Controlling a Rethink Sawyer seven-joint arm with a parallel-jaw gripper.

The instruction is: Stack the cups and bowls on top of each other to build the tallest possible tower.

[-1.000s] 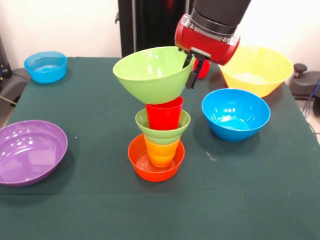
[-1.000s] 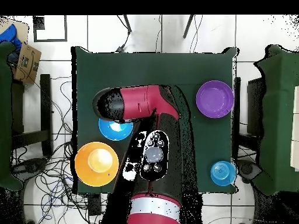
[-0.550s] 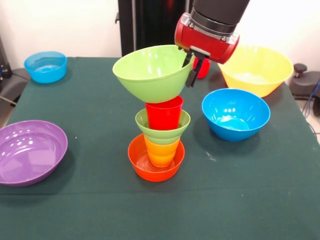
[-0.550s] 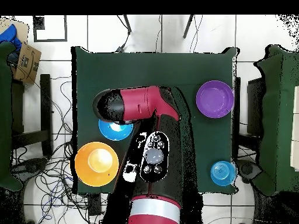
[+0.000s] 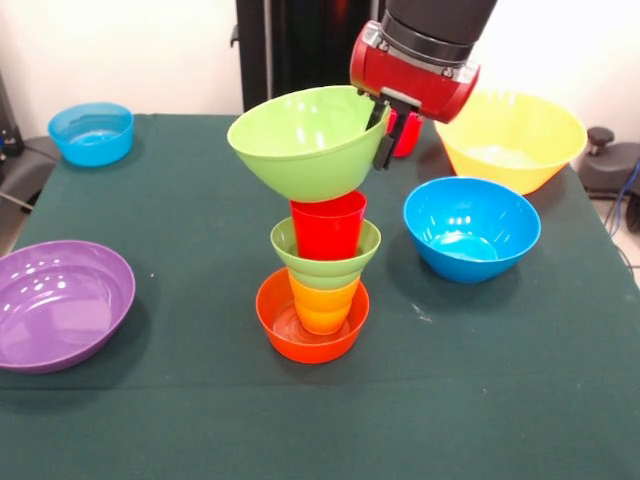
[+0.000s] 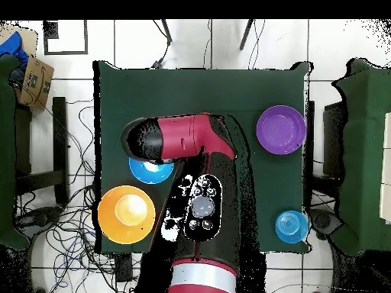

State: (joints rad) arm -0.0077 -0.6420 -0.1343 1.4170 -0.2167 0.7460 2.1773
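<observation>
Dark green cloth covers the table (image 5: pixel 150 420). Near its centre we see the tower (image 5: pixel 322 280), 4 pieces nested. Just above, at 12 o'clock, the gripper (image 5: pixel 387 135) pinches the large green bowl (image 5: pixel 305 140) by its rim, tilted, probably to cap the red cup (image 5: pixel 328 226). Overhead, the arm (image 6: pixel 200 229) hides both tower and bowl.

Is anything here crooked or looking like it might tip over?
Yes: the big green bowl, pinched at its rim by the gripper, tilts over the red cup topping the tower. It looks much wider than that cup, so it might sit wobbly there.
</observation>
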